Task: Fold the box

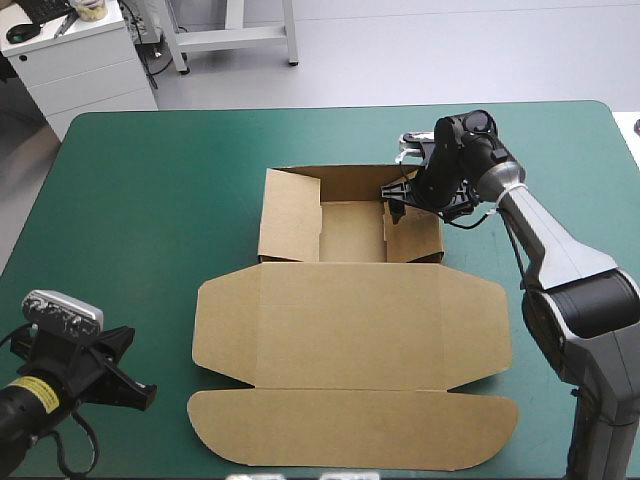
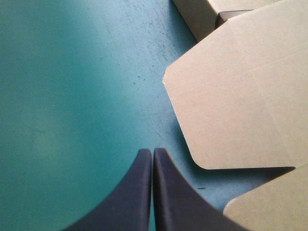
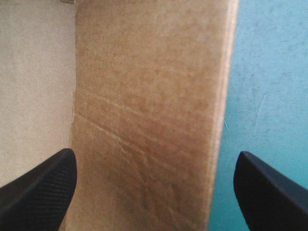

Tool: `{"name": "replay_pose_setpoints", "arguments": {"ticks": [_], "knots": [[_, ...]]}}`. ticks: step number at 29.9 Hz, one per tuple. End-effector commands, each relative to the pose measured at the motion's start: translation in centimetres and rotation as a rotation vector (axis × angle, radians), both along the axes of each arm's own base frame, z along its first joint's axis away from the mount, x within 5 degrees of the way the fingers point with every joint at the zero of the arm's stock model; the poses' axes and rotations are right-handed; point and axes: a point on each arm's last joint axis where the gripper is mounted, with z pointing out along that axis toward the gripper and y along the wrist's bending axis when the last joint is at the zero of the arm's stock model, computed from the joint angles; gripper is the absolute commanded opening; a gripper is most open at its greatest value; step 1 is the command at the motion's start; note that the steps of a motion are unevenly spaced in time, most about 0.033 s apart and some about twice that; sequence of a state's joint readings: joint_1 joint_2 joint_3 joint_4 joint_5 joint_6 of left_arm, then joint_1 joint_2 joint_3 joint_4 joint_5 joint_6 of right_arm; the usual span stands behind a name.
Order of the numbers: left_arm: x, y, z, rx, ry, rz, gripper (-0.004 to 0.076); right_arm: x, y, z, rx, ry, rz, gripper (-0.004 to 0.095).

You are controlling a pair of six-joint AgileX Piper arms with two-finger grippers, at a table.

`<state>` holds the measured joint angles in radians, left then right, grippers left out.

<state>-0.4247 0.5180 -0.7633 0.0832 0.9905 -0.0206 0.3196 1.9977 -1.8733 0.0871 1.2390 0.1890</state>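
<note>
The box point(image 1: 350, 300) looks like light, stiff board, best pinched at the side wall point(image 3: 144, 120) between the right pincer's point(image 3: 154, 159) parted fingers; the left pincer point(image 2: 152, 153), fingers together, hovers beside the lid point(image 2: 231, 96).

The high view looks forward and down from above and behind the robot. It takes in the whole teal-green cover point(image 1: 150, 200) and the brown box point(image 1: 350, 320), with the cover's far edge near the top. The left wrist view sits close over the cover's near left corner. It faces along the left gripper point(image 2: 152, 151), fingers pressed together, toward the box's flat lid flap point(image 2: 231, 106), which the high view shares. The right wrist view hangs very close above the box's right wall point(image 3: 144, 96), which the right gripper point(image 3: 156, 156) straddles with fingers spread; the high view shows this wall too.
</note>
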Motion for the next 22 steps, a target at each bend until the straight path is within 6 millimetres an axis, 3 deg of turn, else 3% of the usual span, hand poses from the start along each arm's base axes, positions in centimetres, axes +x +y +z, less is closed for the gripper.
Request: {"name": "replay_pose_setpoints", "arguments": {"ticks": [1, 5, 11, 14, 18, 22], "knots": [[-0.7, 0.2, 0.1, -0.072, -0.114, -0.002, -0.0010, -0.9, -0.2, 2.8, 0.020, -0.057, 0.015, 0.0763], [-1.5, 0.6, -0.7, -0.077, -0.126, -0.002, -0.0010, -0.9, -0.2, 2.7, 0.018, -0.057, 0.021, 0.0695], [-1.9, 0.7, -0.8, -0.088, -0.145, -0.003, -0.0010, -1.0, 0.2, 2.8, 0.057, -0.045, 0.028, 0.0482], [-1.9, 0.7, -0.8, -0.092, -0.143, -0.005, -0.0010, -1.1, 0.2, 2.4, 0.055, -0.033, 0.028, 0.0328], [-1.9, 0.6, -0.8, -0.098, -0.140, -0.007, -0.0010, -1.3, 0.0, 1.3, 0.027, -0.002, 0.052, -0.0014], [-1.9, 0.6, -0.8, -0.098, -0.140, -0.007, -0.0010, -1.3, -0.3, 1.5, 0.004, -0.015, 0.053, -0.0020]]}}
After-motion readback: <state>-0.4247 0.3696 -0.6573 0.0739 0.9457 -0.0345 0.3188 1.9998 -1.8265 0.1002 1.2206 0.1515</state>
